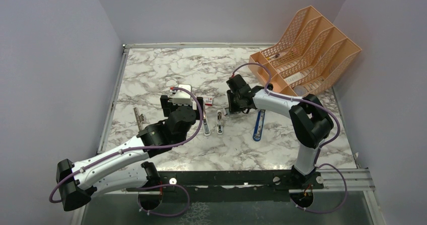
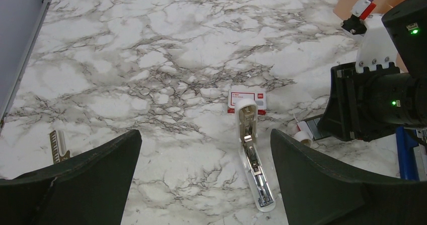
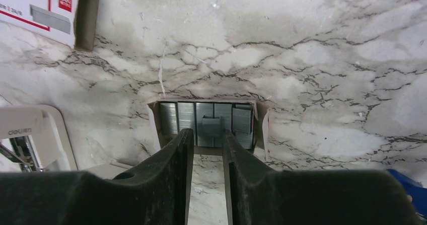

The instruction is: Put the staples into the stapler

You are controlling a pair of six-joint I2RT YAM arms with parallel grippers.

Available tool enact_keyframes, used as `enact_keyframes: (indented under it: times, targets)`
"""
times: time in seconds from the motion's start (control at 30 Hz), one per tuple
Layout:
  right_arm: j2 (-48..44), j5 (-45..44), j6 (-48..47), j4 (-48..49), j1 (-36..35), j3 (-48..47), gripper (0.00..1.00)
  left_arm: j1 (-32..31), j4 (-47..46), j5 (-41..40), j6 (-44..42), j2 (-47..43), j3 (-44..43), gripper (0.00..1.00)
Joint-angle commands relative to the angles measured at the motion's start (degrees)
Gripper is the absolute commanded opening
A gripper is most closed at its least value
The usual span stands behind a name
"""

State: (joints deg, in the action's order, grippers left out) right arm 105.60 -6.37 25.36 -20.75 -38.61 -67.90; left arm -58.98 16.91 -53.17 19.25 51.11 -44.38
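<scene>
The white stapler [image 2: 254, 154] lies hinged open on the marble table, its silver channel facing up; it also shows in the top view [image 1: 206, 126]. My left gripper [image 2: 205, 134] is wide open and empty, with the stapler just inside its right finger. My right gripper [image 3: 207, 133] points down into a small open cardboard tray [image 3: 156, 122] holding several grey blocks of staples. Its fingers are narrowed round one raised block of staples [image 3: 210, 124]. In the top view the right gripper [image 1: 232, 109] sits right of the stapler.
A red-and-white staple box [image 2: 246, 98] lies at the stapler's far end. A blue-and-black tool [image 1: 258, 125] lies to the right. An orange file rack [image 1: 307, 51] stands at the back right. A small brass-coloured tool [image 1: 138, 117] lies at the left. A white stub [image 2: 304, 132] lies near the right gripper.
</scene>
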Motion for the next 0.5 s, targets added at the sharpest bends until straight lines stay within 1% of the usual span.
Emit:
enact_keyframes:
  times: [0.0, 0.2, 0.47]
  targets:
    - [-0.2, -2.1, -1.4, -0.5, -0.1, -2.7, 0.33, 0.2, -0.3, -1.0, -0.4, -0.8, -0.7, 0.99]
    - [0.3, -1.2, -3.4, -0.2, -0.1, -3.5, 0.32, 0.2, -0.3, -1.0, -0.3, -0.5, -0.7, 0.99]
    - [2.8, -1.6, -3.7, -1.1, -0.2, -4.3, 0.33, 0.2, -0.3, -1.1, -0.3, -0.5, -0.6, 0.99]
